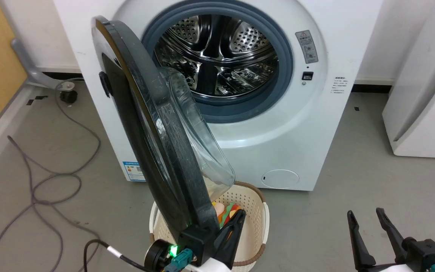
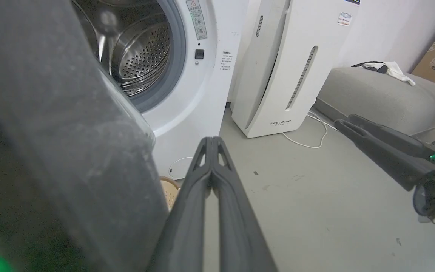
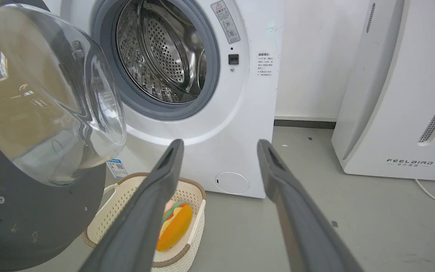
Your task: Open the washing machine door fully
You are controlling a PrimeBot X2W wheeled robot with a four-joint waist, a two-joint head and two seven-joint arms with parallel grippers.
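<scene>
Closest to the lens in the head view: left gripper [image 1: 239, 216], fingers pressed together with nothing between them, lying along the inner face of the washing machine door [image 1: 145, 124] at its free edge, out in front of the washing machine [image 1: 296, 124]; touching or just beside, hard to tell. Off toward the right of the washing machine's front, right gripper [image 1: 364, 213], fingers moderately apart, holding nothing, well clear of the door. Door itself swung out roughly square to the washing machine's front, glass bowl [image 1: 198, 128] turned toward the bared drum [image 1: 217, 56], above a cream basket [image 1: 257, 217] on the floor just before the washing machine. From the left wrist view: closed left gripper [image 2: 212, 141] beside the door [image 2: 51, 132], a dark blur at close range, pointing past the washing machine [image 2: 202, 105] toward a white FEELBIRD appliance [image 2: 289, 68] next to it. From the right wrist view: right gripper [image 3: 220, 143] spread and empty, aimed low at the washing machine [image 3: 221, 113], with the door [image 3: 32, 219] off to one side. Judged about halfway: latch released, drum exposed, more outward swing needed to lay the door fully back.
</scene>
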